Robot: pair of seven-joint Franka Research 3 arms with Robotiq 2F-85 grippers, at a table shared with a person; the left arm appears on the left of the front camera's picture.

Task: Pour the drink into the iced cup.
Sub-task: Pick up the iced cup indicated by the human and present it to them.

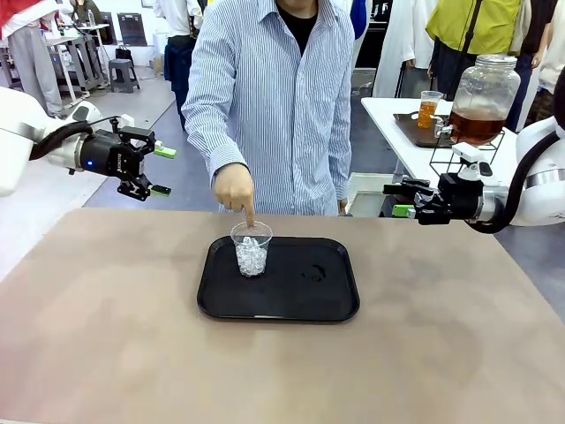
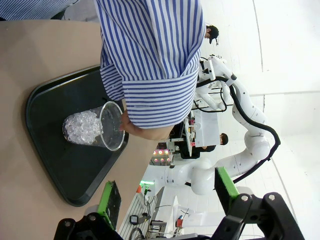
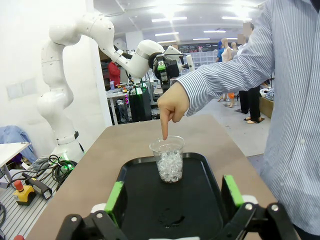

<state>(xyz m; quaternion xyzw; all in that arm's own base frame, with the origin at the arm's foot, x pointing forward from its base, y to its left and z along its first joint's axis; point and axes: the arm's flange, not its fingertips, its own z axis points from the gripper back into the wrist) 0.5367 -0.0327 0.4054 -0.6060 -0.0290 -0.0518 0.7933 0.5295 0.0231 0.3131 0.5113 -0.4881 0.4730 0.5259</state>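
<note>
The iced cup is clear plastic, full of ice, and stands upright on the left part of a black tray. A person's hand points one finger down at its rim. The amber-brown drink fills the bottom of a big glass jar on a side table at the back right. My left gripper hangs open above the table's far left. My right gripper is open off the far right edge. In the wrist views, the cup lies beyond my open left gripper and right gripper.
A small clear cup of amber liquid sits on a dark tray beside the jar. The person in a striped shirt stands at the far edge, behind the tray. A small wet patch marks the tray's right part.
</note>
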